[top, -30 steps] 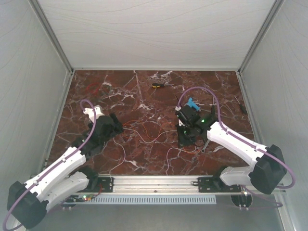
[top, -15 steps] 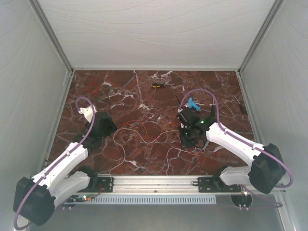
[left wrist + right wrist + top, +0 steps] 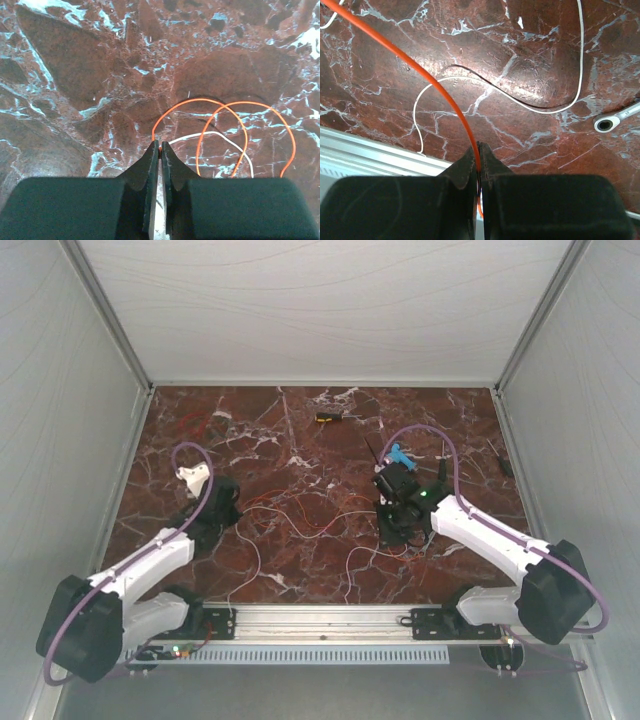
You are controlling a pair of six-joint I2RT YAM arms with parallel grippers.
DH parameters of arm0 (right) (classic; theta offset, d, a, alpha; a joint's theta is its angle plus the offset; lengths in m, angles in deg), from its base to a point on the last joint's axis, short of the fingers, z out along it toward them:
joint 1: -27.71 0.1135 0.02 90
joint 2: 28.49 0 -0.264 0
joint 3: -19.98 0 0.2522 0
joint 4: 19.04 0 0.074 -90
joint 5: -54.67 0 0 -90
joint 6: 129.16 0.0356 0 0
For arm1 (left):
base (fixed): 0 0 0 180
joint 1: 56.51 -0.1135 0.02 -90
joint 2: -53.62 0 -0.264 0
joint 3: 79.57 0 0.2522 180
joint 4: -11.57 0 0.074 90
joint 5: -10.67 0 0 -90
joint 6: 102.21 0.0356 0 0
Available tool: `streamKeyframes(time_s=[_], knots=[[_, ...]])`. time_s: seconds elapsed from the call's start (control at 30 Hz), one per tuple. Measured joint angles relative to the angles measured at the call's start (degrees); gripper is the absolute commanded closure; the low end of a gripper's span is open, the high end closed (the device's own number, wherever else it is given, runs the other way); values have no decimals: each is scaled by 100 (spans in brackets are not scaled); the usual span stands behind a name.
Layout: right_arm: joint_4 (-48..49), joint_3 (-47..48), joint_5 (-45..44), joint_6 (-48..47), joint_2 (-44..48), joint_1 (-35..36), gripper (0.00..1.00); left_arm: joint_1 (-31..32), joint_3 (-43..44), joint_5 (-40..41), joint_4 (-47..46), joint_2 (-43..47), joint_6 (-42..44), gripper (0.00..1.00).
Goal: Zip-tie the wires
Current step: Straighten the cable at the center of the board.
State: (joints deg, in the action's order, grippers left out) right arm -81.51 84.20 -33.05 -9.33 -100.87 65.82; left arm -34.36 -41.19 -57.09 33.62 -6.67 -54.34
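Thin wires (image 3: 420,70) limp, likely slippery; left hand (image 3: 160,147), right hand (image 3: 478,149) each pinch an orange one; regrip mid-loop.

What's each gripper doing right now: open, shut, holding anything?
Left gripper: closed, pinching the looped orange wire at its tips.
Right gripper: closed on an orange wire.

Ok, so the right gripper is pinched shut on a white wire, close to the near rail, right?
Not quite: the right gripper is shut on an orange wire, not a white one; the right wrist view shows it. The white wire lies loose beyond. The gripper is close to the rail.
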Motion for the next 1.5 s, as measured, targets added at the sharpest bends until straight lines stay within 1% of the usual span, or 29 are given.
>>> streamKeyframes(time_s=[0.2, 0.37, 0.5, 0.57, 0.63, 0.8, 0.9, 1.03, 1.13, 1.23, 1.3, 1.4, 1.43, 1.5], knots=[[13, -20, 4, 4, 20, -57, 100, -7, -20, 402, -87, -140, -9, 100], [35, -48, 2, 74, 127, -120, 100, -133, 136, 981, 168, 271, -72, 100], [63, -125, -28, 262, 203, -201, 100, -275, 400, 1475, 481, 660, -291, 100], [76, -168, -70, 369, 240, -243, 100, -402, 533, 1676, 658, 800, -420, 100], [98, -236, -105, 485, 308, -302, 100, -678, 595, 1762, 802, 966, -581, 100], [173, -450, -131, 708, 461, -498, 100, -1945, 605, 1655, 1071, 1473, -809, 100], [304, -610, -33, 743, 468, -560, 100, -2459, 610, 1519, 1093, 1700, -824, 100], [485, -739, 306, 739, 398, -577, 100, -2734, 625, 1360, 1134, 1598, -918, 100], [621, -776, 501, 728, 249, -577, 100, -2785, 619, 1244, 1233, 1443, -1075, 100], [691, -809, 549, 710, 177, -577, 100, -2839, 529, 1117, 1252, 1473, -1268, 100], [715, -826, 542, 708, 170, -577, 94, -2931, 402, 1012, 1272, 1556, -1423, 89], [776, -876, 522, 706, 170, -577, 89, -3023, 225, 874, 1340, 1714, -1679, 85], [798, -894, 522, 706, 173, -577, 88, -3038, 164, 835, 1368, 1773, -1764, 81], [837, -929, 520, 706, 162, -577, 84, -3042, 22, 752, 1408, 1904, -1921, 69]])
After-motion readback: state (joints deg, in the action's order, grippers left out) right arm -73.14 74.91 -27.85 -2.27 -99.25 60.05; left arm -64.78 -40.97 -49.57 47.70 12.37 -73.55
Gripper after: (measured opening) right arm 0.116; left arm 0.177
